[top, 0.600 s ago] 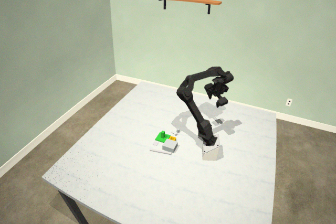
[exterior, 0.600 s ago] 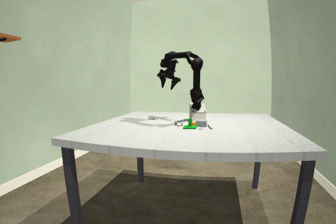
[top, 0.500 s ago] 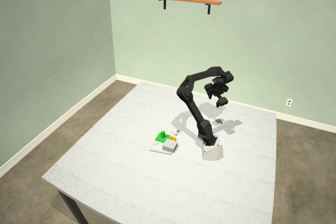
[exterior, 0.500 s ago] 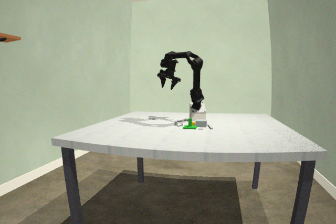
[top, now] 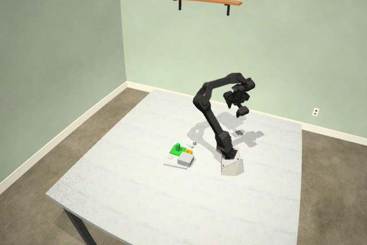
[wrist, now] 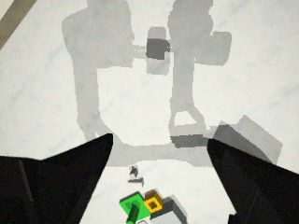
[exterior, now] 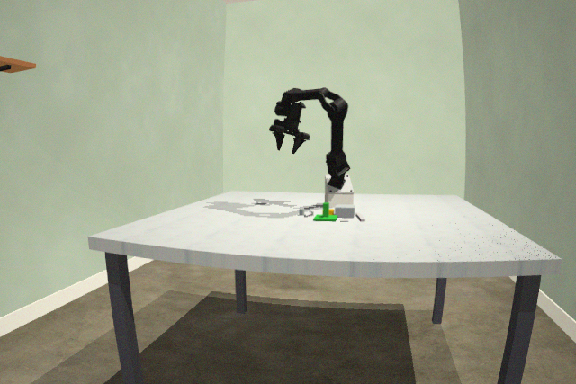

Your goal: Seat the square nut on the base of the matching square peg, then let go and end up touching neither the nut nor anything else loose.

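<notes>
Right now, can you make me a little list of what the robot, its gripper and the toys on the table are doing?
arm: bent over, raised high above the table
gripper: open, holding nothing, pointing down
green base with square peg: on the table, near the arm's foot
orange square piece: beside the green base, apart from the gripper
grey block: next to both
dark small piece: alone, farther off
</notes>
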`<state>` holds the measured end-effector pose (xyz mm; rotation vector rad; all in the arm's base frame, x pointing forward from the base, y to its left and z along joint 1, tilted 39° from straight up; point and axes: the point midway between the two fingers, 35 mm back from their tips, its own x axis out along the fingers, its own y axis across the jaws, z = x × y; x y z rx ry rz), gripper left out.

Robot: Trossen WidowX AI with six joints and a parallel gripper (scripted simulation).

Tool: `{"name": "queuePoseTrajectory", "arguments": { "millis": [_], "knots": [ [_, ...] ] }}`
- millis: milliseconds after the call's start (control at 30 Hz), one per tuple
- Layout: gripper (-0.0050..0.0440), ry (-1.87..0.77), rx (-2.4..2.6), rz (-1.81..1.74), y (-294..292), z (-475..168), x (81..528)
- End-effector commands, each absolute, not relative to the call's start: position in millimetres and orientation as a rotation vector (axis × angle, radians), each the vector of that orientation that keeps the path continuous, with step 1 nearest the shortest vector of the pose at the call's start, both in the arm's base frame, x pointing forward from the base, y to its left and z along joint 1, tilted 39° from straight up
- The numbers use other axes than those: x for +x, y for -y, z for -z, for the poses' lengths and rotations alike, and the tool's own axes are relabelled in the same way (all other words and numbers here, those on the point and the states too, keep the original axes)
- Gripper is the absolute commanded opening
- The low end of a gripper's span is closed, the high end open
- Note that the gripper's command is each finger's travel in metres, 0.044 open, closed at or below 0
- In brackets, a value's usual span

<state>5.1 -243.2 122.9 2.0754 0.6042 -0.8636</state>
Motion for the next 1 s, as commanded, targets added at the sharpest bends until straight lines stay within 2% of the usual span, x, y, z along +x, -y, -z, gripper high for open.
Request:
{"name": "queuePoseTrajectory", "arguments": {
  "millis": [0,200,433,500,567,967],
  "knots": [
    [0.0352,-0.647,2.003,0.836,242,-123,13],
    [0.0208,-0.939,1.355,0.537,223,-126,77],
    [0.0040,-1.083,0.695,0.174,188,-129,133],
    [0.0040,-1.083,0.695,0.174,188,-129,133],
    [0.0000,-1.097,0.480,0.048,175,-130,148],
    [0.0000,-0.915,-0.662,-0.614,83,-136,207]
  ]
}}
